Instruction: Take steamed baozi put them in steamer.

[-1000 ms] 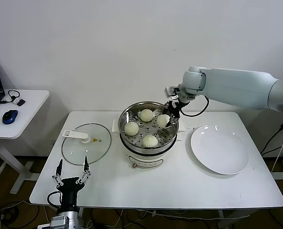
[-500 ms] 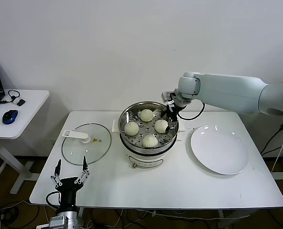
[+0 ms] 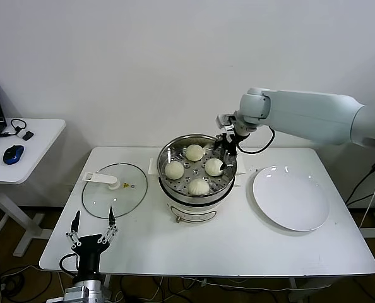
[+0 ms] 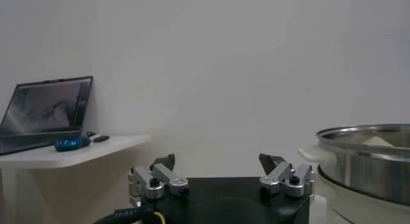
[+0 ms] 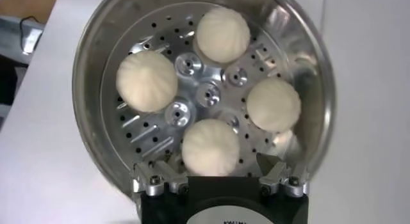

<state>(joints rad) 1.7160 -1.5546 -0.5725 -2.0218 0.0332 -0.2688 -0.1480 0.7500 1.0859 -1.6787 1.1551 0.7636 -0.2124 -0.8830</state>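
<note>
The steamer (image 3: 197, 203) stands mid-table, a shiny steel pot with a perforated tray. Four cream-white baozi lie on the tray: at the back (image 3: 194, 152), left (image 3: 174, 169), right (image 3: 213, 166) and front (image 3: 199, 186). My right gripper (image 3: 225, 153) hovers over the steamer's right rim, just above the right baozi, open and empty. In the right wrist view the steamer (image 5: 86, 84) fills the frame and one baozi (image 5: 210, 147) lies below my open right gripper (image 5: 218, 173), the jaws standing wider than it. My left gripper (image 3: 93, 228) is parked open at the table's front left.
A glass lid (image 3: 114, 189) lies left of the steamer. A white plate (image 3: 291, 197) lies to its right. A side table with a blue mouse (image 3: 13, 154) stands far left. The left wrist view shows the steamer's wall (image 4: 365, 164) and a laptop (image 4: 48, 110).
My right gripper lowered the fourth baozi onto the tray's right side, let go of it, and has lifted slightly up and right. The left arm has not moved.
</note>
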